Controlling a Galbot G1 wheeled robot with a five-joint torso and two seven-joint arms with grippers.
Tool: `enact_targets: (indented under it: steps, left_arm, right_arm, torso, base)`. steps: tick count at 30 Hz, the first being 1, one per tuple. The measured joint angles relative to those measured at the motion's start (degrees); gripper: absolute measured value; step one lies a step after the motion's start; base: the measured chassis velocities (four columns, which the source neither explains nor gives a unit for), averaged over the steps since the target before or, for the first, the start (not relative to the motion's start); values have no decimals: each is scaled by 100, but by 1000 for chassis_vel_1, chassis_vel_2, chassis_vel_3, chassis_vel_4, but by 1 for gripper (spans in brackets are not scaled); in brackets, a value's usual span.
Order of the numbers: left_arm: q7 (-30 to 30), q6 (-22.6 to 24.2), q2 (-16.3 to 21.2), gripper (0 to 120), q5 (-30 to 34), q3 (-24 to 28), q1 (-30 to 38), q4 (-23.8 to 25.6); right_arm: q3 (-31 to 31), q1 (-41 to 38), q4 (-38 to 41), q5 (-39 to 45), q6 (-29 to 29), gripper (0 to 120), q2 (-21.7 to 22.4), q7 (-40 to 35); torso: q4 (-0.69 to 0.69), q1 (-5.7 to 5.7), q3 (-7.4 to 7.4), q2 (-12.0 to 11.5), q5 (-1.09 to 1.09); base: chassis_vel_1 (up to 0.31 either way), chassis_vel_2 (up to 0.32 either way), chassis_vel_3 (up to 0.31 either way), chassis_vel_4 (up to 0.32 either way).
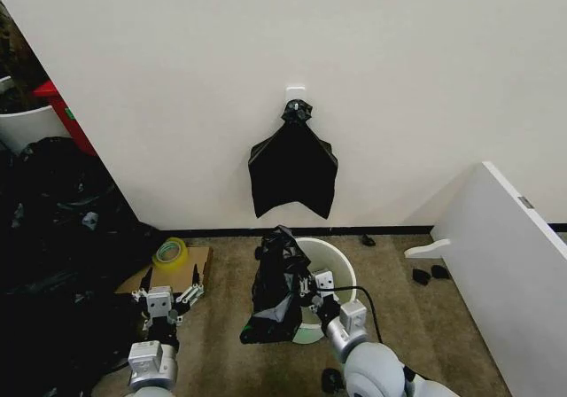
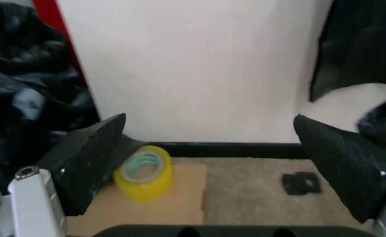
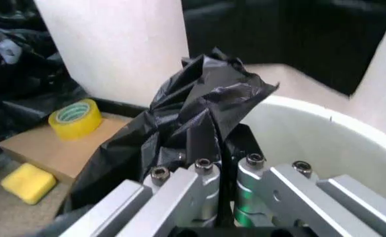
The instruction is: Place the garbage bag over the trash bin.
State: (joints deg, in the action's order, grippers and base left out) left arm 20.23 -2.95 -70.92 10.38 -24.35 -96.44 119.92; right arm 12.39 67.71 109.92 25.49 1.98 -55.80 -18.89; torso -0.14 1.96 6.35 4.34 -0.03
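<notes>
Lower left of the frame: left gripper [image 1: 165, 292] moves, fingers spread wide — near a yellow tape roll [image 1: 170, 252] on cardboard [image 1: 198, 264].
Centre: garbage bag [image 1: 276, 286], thin glossy crinkled black film, slumps over the bin's left rim.
Lower right: right gripper [image 1: 312, 292] clamped on the bag — likely to drag it across the trash bin [image 1: 337, 266], round, smooth cream plastic.

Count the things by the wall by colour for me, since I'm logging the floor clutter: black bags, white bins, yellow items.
Black: 3, the garbage bag held by the right gripper, the bag on the wall, and the heap of bags at the left.
White: 1, the trash bin.
Yellow: 2, the tape roll and the sponge.
Total: 6.
</notes>
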Motion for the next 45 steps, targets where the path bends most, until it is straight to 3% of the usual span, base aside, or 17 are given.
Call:
enact_targets:
  steps: [3, 5, 6, 10, 14, 21, 24, 31, 37, 41, 45]
  left_arm:
    - [-301, 17, 88, 100, 318, 30, 151, -152]
    - [-1095, -5, 221, 100, 972, 77, 437, -368]
    - [-1095, -5, 221, 100, 972, 77, 437, -368]
    - [-1998, -116, 309, 100, 1467, 172, 897, -589]
    - [-2236, -3, 363, 100, 1655, 263, 1059, -636]
    - [-1858, 658, 522, 100, 1721, 748, 1507, -743]
    - [-1616, 1234, 561, 99, 1789, 1122, 1755, -810]
    - [-1556, 1547, 557, 96, 1832, 1522, 2089, -1062]
    - [-1331, 1869, 558, 95, 1867, 1777, 2289, -1093]
    - [-359, 2680, 488, 94, 1965, 2161, 2555, -962]
    - [-76, 2919, 414, 90, 1975, 2324, 2694, -985]
  right_arm:
    - [-174, 30, -338, -627, 380, 0, -4, 315]
    - [-527, 100, -845, -1441, 941, 0, -58, 836]
    - [-527, 100, -845, -1441, 941, 0, -58, 836]
    - [-652, 111, -1227, -1694, 1461, 0, -57, 1341]
    - [-542, 13, -1302, -1542, 1565, 0, -76, 1430]
    - [-384, 81, -1060, -1045, 1499, 0, -130, 1325]
    - [-323, 104, -824, -554, 1272, 0, -146, 1028]
    - [-289, 184, -426, 522, 870, 0, -176, 445]
    - [-296, 300, -393, 518, 859, 0, -234, 437]
    - [-283, 402, -419, 288, 914, 0, -312, 507]
    - [-290, 447, -443, 106, 971, 0, -328, 567]
  torso:
    - [1, 0, 0, 0, 0]
    - [2, 0, 0, 0, 1]
    - [2, 0, 0, 0, 1]
    - [-5, 0, 0, 0, 0]
    - [4, 0, 0, 0, 0]
    - [0, 0, 0, 0, 0]
    - [0, 0, 0, 0, 0]
    - [1, 0, 0, 0, -1]
    - [0, 0, 0, 0, 0]
    - [0, 0, 0, 0, 0]
    - [0, 0, 0, 0, 0]
  base:
    - [0, 0, 0, 0]
    - [0, 0, 0, 0]
    - [0, 0, 0, 0]
    - [0, 0, 0, 0]
    - [0, 0, 0, 0]
    - [0, 0, 0, 0]
    - [0, 0, 0, 0]
    - [0, 0, 0, 0]
    - [0, 0, 0, 0]
    - [0, 0, 0, 0]
    - [0, 0, 0, 0]
